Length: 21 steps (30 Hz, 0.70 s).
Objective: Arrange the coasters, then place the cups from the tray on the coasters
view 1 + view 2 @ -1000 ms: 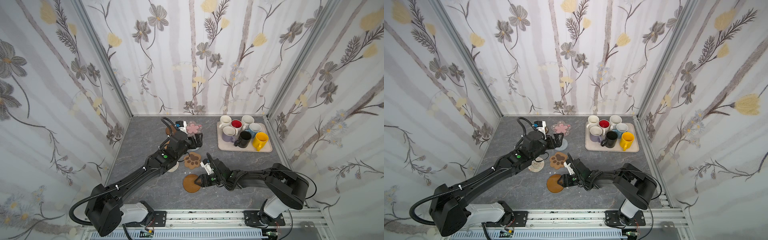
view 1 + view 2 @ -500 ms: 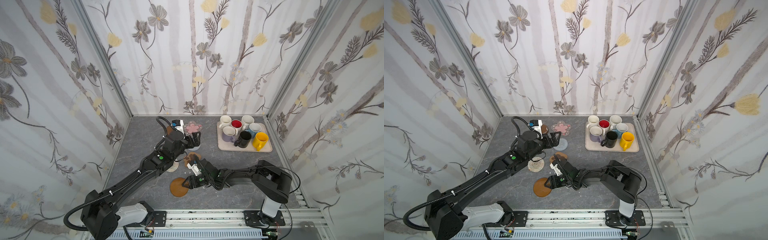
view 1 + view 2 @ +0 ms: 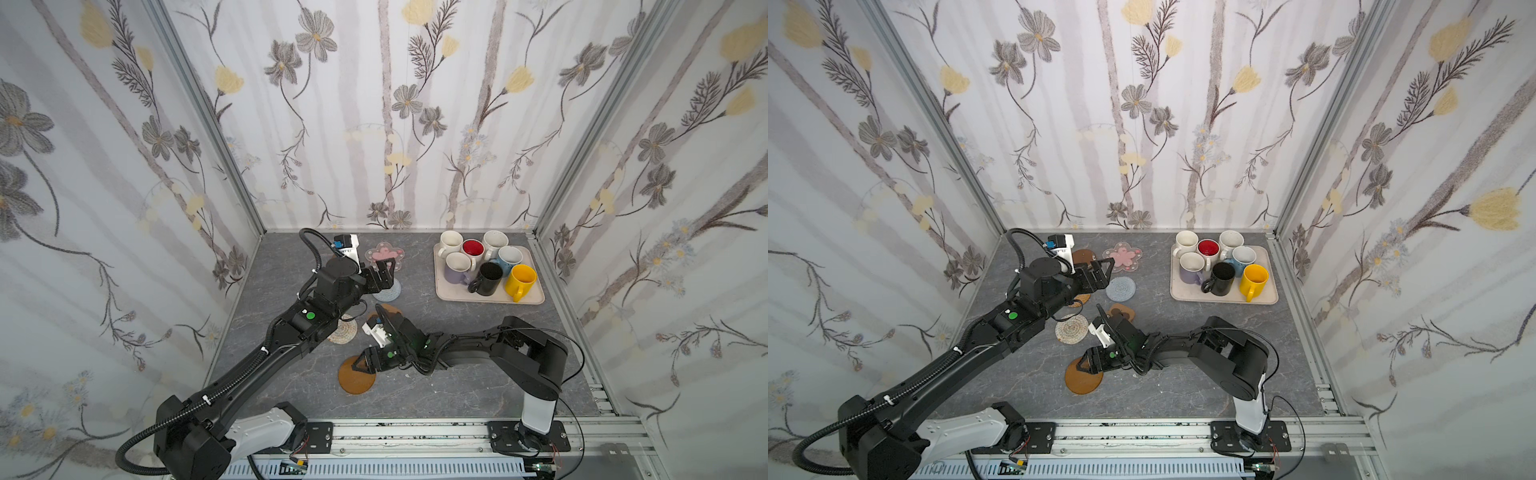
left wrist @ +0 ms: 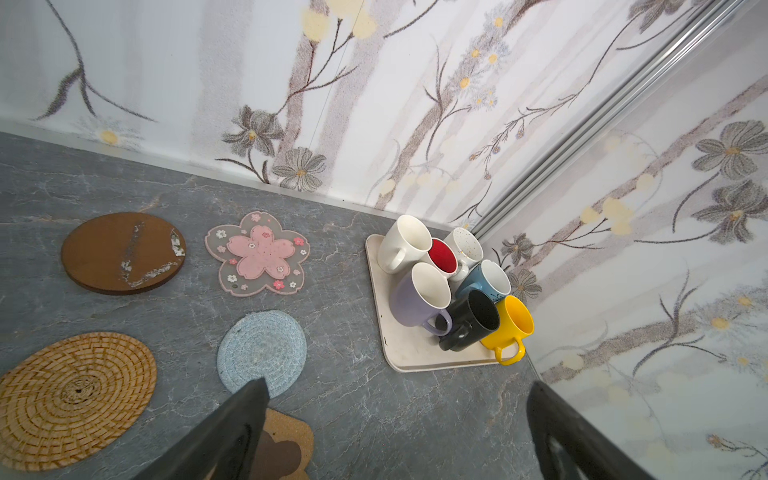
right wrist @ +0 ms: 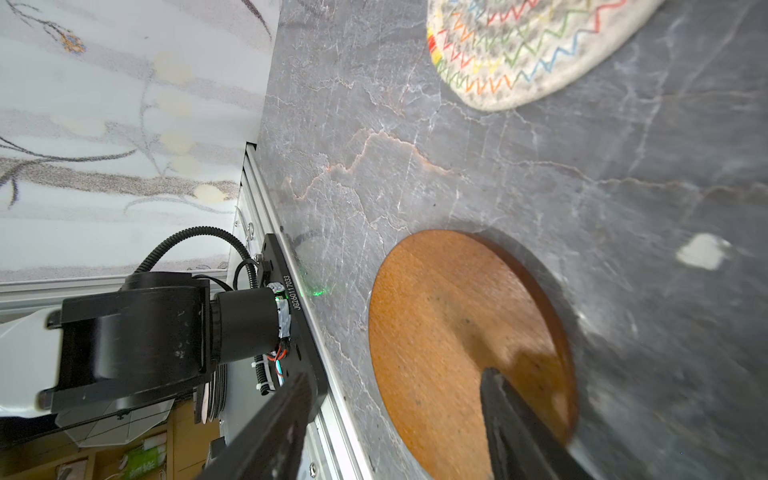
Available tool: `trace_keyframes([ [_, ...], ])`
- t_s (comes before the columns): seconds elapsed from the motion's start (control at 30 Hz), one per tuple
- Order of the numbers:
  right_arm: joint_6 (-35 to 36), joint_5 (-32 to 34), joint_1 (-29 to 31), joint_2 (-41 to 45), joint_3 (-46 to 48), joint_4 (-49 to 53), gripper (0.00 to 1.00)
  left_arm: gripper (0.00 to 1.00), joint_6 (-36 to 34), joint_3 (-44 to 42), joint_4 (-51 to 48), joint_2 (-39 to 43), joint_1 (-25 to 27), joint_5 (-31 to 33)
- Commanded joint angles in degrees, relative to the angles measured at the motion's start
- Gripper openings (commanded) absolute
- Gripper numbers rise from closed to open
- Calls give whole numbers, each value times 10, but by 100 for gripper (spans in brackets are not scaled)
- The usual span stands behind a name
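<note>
Several cups (image 3: 489, 274) stand packed together on the beige tray (image 3: 453, 295) at the back right. A brown disc coaster (image 3: 353, 380) lies near the front edge. My right gripper (image 3: 360, 365) sits low over it, open, one finger (image 5: 519, 419) on the disc and the other beyond its rim. My left gripper (image 3: 388, 274) hovers open and empty above the grey-blue woven coaster (image 3: 390, 293). Behind it lies the pink flower coaster (image 3: 384, 254). The pale woven coaster (image 3: 343, 332), paw coaster (image 3: 1121, 309), a second brown disc (image 4: 122, 251) and the rattan coaster (image 4: 75, 399) lie around the left arm.
Flowered walls close the grey table on three sides. A metal rail (image 3: 415, 432) runs along the front, close to the brown disc. The left arm's base (image 5: 145, 332) stands beside it. A small white scrap (image 5: 702, 251) lies on the table near the disc.
The right gripper has slid leftward along the front of the table, and the brown disc has moved left with it. The left gripper has moved a little to the left.
</note>
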<state>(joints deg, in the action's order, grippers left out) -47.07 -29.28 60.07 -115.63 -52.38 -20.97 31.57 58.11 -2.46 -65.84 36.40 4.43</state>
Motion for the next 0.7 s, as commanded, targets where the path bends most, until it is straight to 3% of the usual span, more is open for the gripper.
trace_keyframes([
  [0.0,-4,5,-2,22,24,-18,66,100,-12,12,-10,5,-9,-10],
  [0.37,-47,11,24,60,132,-79,67,100,-20,19,-15,3,-16,-14],
  [0.67,-47,1,45,43,109,-81,67,100,-16,15,-16,3,-16,-20],
])
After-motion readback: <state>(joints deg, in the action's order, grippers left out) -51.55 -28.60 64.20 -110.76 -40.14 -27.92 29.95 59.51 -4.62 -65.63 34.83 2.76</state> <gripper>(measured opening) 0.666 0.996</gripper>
